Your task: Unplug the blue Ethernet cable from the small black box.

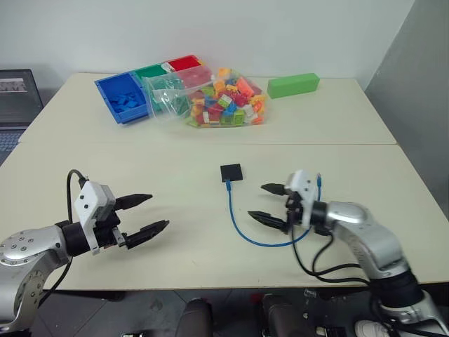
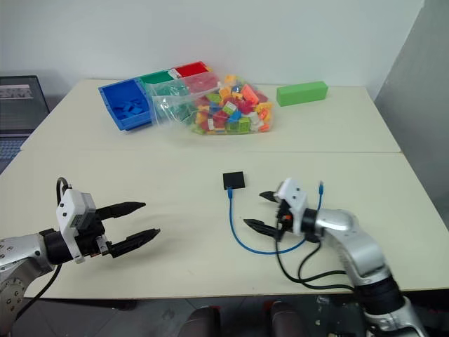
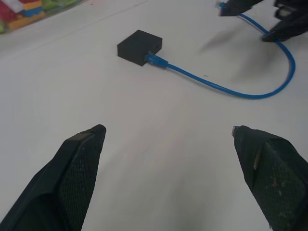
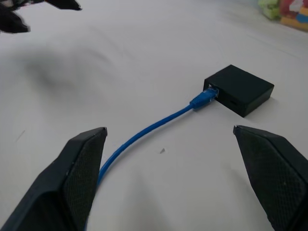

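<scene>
blue cable (image 1: 242, 228) is sitting plugged into the black box (image 1: 231, 172).
both grippers, left (image 1: 146, 214) and right (image 1: 269, 203), are hanging spread wide, pinching nothing, above the table (image 1: 175, 161).

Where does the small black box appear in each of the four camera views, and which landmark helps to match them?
Left eye view: small black box sits mid-table, just right of centre.
Right eye view: the box sits near the centre.
Left wrist view: the box lies beyond the open left gripper.
Right wrist view: the box lies beyond the open right gripper.
Shared landmark: the blue Ethernet cable, plugged into the box.
</scene>
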Available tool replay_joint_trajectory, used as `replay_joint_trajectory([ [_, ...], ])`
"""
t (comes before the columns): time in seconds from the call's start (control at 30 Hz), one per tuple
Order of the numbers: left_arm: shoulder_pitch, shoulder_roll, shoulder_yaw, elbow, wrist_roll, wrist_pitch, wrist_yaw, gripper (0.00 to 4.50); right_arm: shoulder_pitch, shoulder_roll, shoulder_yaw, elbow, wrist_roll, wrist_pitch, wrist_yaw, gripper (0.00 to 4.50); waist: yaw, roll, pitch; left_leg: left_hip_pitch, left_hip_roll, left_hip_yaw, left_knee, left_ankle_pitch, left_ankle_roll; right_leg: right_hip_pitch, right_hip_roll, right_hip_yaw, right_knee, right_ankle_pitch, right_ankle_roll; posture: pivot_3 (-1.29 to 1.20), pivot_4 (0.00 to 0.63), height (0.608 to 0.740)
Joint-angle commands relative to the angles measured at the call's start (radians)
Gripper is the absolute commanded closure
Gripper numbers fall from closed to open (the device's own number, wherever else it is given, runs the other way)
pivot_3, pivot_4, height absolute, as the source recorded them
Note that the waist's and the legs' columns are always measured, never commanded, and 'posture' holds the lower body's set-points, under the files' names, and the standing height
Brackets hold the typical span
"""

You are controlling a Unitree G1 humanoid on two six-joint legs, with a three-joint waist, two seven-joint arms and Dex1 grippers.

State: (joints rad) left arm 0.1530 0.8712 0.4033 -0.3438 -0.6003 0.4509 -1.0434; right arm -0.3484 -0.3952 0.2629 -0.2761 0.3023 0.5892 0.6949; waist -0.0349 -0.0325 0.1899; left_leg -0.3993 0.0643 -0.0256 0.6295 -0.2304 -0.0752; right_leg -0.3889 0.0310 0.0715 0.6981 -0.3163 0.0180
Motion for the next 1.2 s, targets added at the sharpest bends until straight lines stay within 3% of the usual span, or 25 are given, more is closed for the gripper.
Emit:
replay_joint_trajectory([
  [0.03, 0.005, 0.039, 0.003, -0.009, 0.013, -0.029, -0.053, 0.0, -0.057, 0.127, 0.072, 0.04, -0.075, 0.106, -0.163, 0.04, -0.001, 0.0, 0.0, 0.0, 0.0, 0.0, 0.0, 0.0, 0.0, 0.0, 0.0, 0.0, 0.0, 0.0, 0.0, 0.0, 0.15, 0.74],
  [0.27, -0.026, 0.044, -0.014, 0.006, 0.035, -0.041, -0.066, 0.0, -0.129, 0.293, 0.117, 0.156, -0.137, 0.192, -0.289, 0.04, 0.001, 0.0, 0.0, -0.001, 0.0, 0.0, 0.0, 0.0, 0.0, -0.001, 0.0, 0.0, 0.0, 0.0, 0.0, 0.0, 0.15, 0.74],
  [0.57, -0.045, 0.035, -0.027, 0.011, 0.053, -0.054, -0.061, 0.0, -0.189, 0.374, 0.097, 0.333, -0.235, 0.153, -0.409, 0.04, -0.007, -0.001, -0.001, 0.0, 0.0, 0.0, 0.0, 0.0, 0.0, -0.001, 0.0, 0.0, 0.001, 0.0, 0.0, 0.0, 0.15, 0.74],
  [0.67, -0.045, 0.032, -0.031, 0.015, 0.059, -0.061, -0.061, 0.0, -0.197, 0.378, 0.097, 0.365, -0.246, 0.139, -0.414, 0.51, -0.007, -0.002, -0.001, 0.0, 0.0, 0.0, 0.0, 0.0, 0.0, -0.001, 0.0, 0.0, 0.001, 0.0, 0.0, 0.0, 0.15, 0.74],
  [1.0, -0.083, 0.025, -0.05, 0.04, 0.072, -0.017, 0.006, 0.0, -0.221, 0.372, 0.05, 0.442, -0.26, 0.105, -0.409, 3.19, -0.01, -0.003, -0.002, 0.001, 0.0, 0.0, 0.0, 0.0, 0.0, 0.0, 0.0, 0.0, 0.001, 0.0, 0.0, 0.0, 0.15, 0.74],
  [1.13, -0.124, 0.011, -0.054, 0.08, 0.053, 0.052, 0.055, 0.0, -0.227, 0.295, 0.078, 0.406, -0.26, 0.012, -0.3, 4.29, -0.008, -0.002, -0.002, 0.0, 0.0, 0.0, 0.0, 0.0, 0.0, 0.0, 0.0, 0.0, 0.001, 0.0, 0.0, 0.0, 0.15, 0.74],
  [1.2, -0.142, 0.003, -0.052, 0.096, 0.034, 0.077, 0.06, 0.0, -0.221, 0.243, 0.111, 0.373, -0.263, -0.087, -0.213, 4.42, -0.007, -0.002, -0.002, -0.001, 0.0, 0.0, 0.0, 0.0, 0.0, -0.001, 0.0, 0.0, 0.0, 0.0, 0.0, 0.0, 0.15, 0.74],
])
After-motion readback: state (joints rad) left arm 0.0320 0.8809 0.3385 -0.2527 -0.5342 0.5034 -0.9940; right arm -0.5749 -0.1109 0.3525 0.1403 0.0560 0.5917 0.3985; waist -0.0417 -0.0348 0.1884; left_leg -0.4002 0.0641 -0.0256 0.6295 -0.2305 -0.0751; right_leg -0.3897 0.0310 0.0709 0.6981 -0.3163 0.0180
